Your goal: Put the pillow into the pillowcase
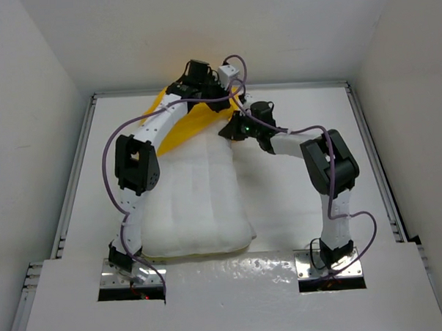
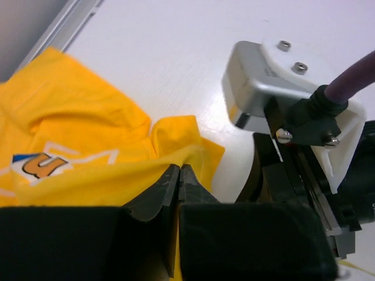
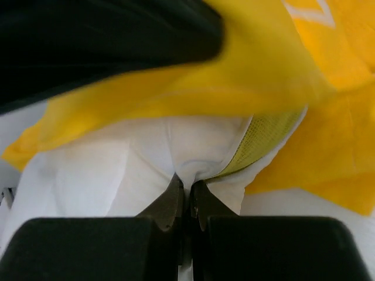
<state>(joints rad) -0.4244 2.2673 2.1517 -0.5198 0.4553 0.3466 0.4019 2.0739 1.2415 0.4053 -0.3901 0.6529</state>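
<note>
1. Top view: the pillow [image 1: 197, 203] lies on the left-centre of the counter [image 1: 296, 199]. Its near end sits at the near edge and its far end runs up toward the far edge. The pillowcase [image 1: 198, 122] is bunched there, over the pillow's far end. Both arms converge on that spot, and from here I can't read either set of jaws. The wrists are crowded together, so I'd plan every move to draw them apart rather than across each other.

2. Left wrist view: the left jaws are pressed together on a fold of the pillowcase [image 2: 88, 146], near its edge. There is bare counter [image 2: 176, 52] beyond, and the right arm's wrist camera [image 2: 275, 76] is just beside. I can't tell whether one layer or both are pinched. I'd raise this side gently and check that a mouth actually opens before committing.

3. Right wrist view: the right jaws are closed on a small pinch of the pillow [image 3: 146, 158], right beside its yellow mesh strip [image 3: 263, 137]. The pillowcase [image 3: 263, 70] drapes just above it. I judge the step to be feeding this corner under the lifted cloth. I'd keep it low along the counter and push slowly toward the far edge, because so small a pinch on plump stuffing could slip.
</note>
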